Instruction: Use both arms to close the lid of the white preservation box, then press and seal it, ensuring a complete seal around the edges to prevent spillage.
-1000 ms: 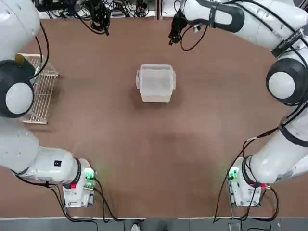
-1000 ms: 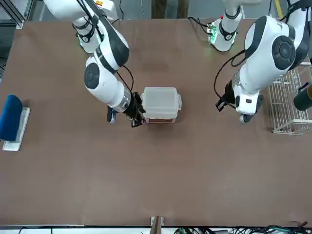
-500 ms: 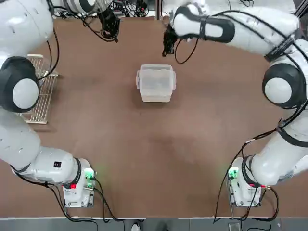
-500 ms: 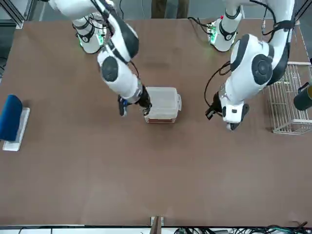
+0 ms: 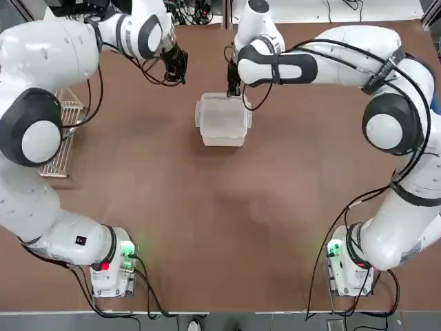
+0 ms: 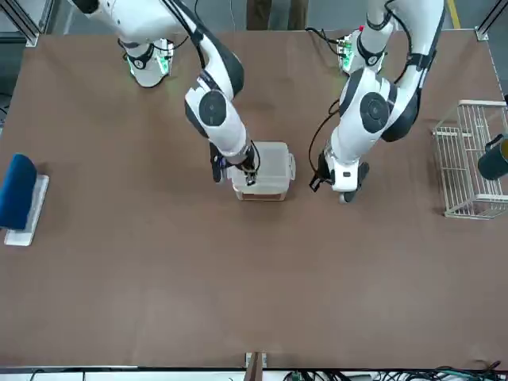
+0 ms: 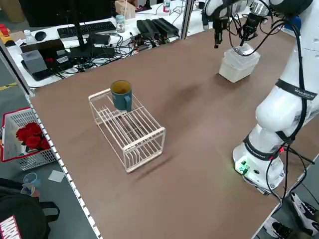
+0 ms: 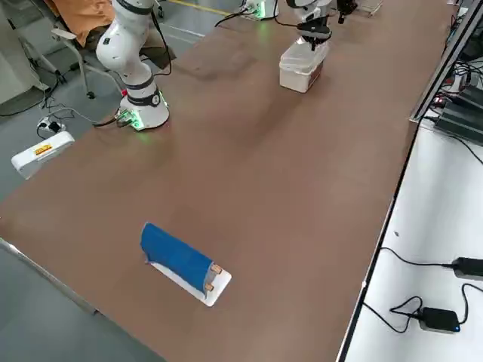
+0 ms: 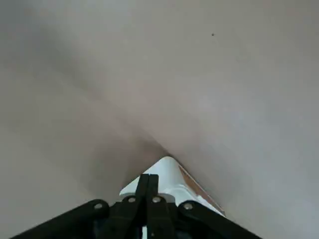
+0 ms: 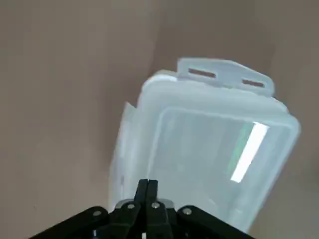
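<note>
The left gripper, fingers pressed together with nothing between them, has swung in from the table's far edge and now hangs just to the left of and beyond the white preservation box. The box sits where it was, its lid down on top. The right gripper, fingers likewise closed and empty, has dropped from farther back onto the box's far rim, with the lid directly below its fingertips.

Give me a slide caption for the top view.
Right gripper, shut, over the far edge of the lidded box; left gripper beyond the box's left side.
</note>
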Controlling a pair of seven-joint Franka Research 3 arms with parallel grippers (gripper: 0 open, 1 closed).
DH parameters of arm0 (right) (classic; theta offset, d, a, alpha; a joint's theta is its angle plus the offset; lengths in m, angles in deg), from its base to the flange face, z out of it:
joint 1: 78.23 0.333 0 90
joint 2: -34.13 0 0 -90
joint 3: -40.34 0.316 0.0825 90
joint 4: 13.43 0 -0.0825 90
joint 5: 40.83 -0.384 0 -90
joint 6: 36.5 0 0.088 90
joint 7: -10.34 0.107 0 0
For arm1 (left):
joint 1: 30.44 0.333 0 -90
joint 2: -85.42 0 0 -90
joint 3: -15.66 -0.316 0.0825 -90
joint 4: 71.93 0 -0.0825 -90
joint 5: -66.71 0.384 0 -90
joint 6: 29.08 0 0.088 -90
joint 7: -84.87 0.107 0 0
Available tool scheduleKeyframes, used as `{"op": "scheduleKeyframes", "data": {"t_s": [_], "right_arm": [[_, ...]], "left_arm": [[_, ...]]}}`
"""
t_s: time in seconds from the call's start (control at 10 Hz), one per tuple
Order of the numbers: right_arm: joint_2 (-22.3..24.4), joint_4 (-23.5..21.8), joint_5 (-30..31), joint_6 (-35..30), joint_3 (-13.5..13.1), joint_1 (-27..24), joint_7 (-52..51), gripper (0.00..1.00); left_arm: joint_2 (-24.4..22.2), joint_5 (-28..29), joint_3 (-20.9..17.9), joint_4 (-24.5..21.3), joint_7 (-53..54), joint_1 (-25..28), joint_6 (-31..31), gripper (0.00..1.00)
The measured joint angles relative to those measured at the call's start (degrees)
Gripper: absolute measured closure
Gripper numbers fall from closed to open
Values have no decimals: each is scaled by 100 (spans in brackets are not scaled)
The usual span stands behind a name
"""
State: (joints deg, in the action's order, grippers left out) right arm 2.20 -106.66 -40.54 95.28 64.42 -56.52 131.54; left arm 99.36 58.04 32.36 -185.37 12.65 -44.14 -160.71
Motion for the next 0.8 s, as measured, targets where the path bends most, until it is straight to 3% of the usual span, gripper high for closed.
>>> {"op": "scheduleKeyframes", "data": {"t_s": [0.3,0.6,0.8], "right_arm": [[-193,1,84,351,-48,30,37,99],[-226,6,92,565,-35,120,96,99],[-249,21,92,594,-24,265,147,99]], "left_arm": [[345,-10,3,-211,-116,-235,-588,99],[396,-11,78,-813,-238,-422,-1259,99],[394,-11,110,-977,-246,-431,-1350,99]]}}
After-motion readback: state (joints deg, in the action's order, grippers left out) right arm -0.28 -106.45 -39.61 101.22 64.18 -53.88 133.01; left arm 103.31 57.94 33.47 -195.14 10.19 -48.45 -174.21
